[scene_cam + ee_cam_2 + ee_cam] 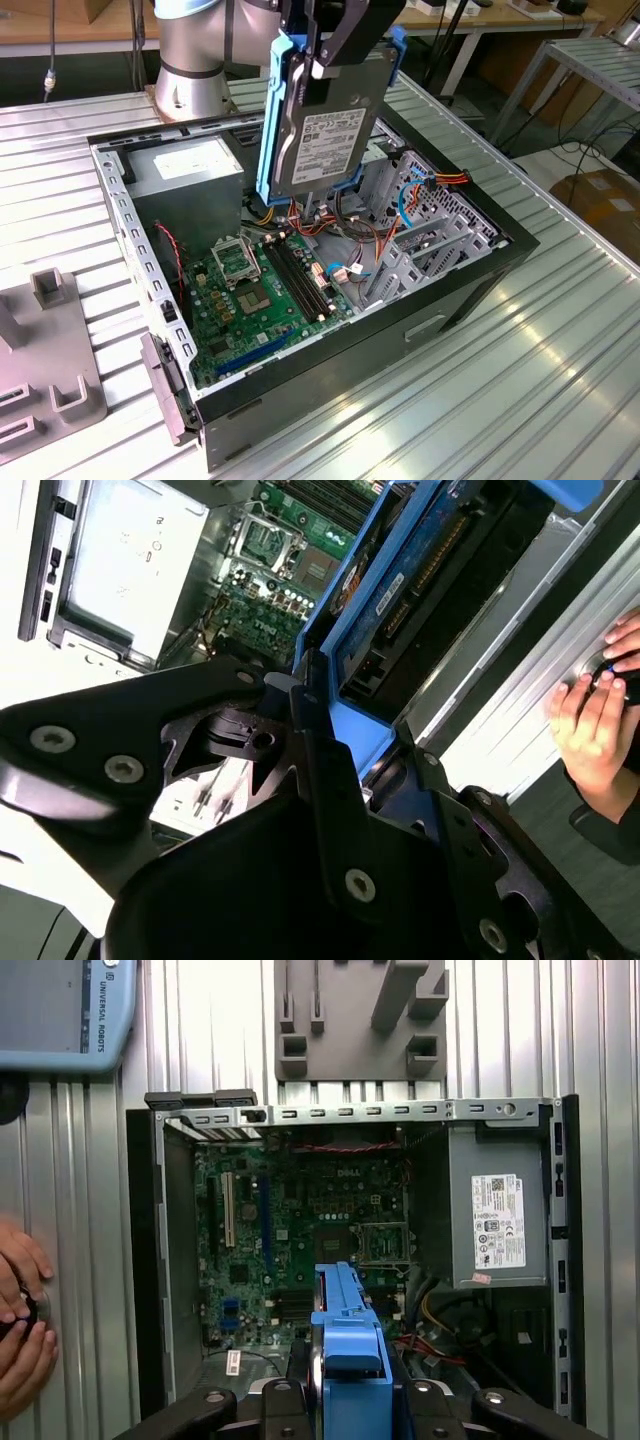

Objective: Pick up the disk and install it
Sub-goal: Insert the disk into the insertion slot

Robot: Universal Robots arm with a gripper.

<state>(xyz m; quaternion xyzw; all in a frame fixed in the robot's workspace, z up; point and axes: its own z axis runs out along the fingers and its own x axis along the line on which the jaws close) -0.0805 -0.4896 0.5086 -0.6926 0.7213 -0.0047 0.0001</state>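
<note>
Holding the disk (325, 140) on edge over the open computer case (330, 390), the gripper (322, 52) is clamped on it. Seating probably calls for lining its rails with the drive bay (420, 250) at four o'clock.

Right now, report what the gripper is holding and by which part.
The gripper holds the disk by its upper end, clamped across the blue rail frame there. The disk hangs upright over the open computer case.

disk (325, 135) in pincer (322, 50) above PC case (400, 330), PSU (185, 168) and mobo (250, 300) inside case, fixture (50, 340) beside case
</note>
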